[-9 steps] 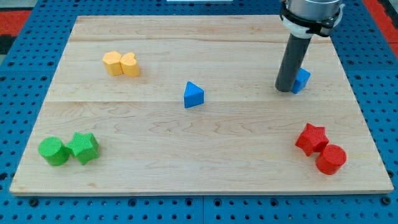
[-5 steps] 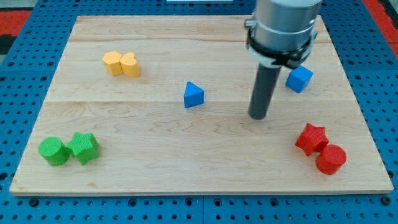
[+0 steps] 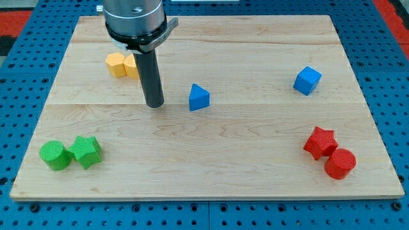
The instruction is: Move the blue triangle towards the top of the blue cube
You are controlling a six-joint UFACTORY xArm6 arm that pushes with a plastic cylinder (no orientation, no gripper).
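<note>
The blue triangle [image 3: 199, 98] lies near the middle of the wooden board. The blue cube [image 3: 307, 80] sits far to the view's right, slightly higher up. My tip [image 3: 154, 104] rests on the board just to the view's left of the blue triangle, a short gap apart from it. The rod rises from there and covers part of the yellow blocks behind it.
Two yellow blocks [image 3: 119, 65] sit together at the upper left, just behind the rod. A green cylinder [image 3: 54, 155] and a green star [image 3: 85, 151] sit at the lower left. A red star [image 3: 320, 142] and a red cylinder [image 3: 340, 163] sit at the lower right.
My tip has swept from beside the blue cube at the right, across the board below the blue triangle, to the triangle's left side. No block has moved.
</note>
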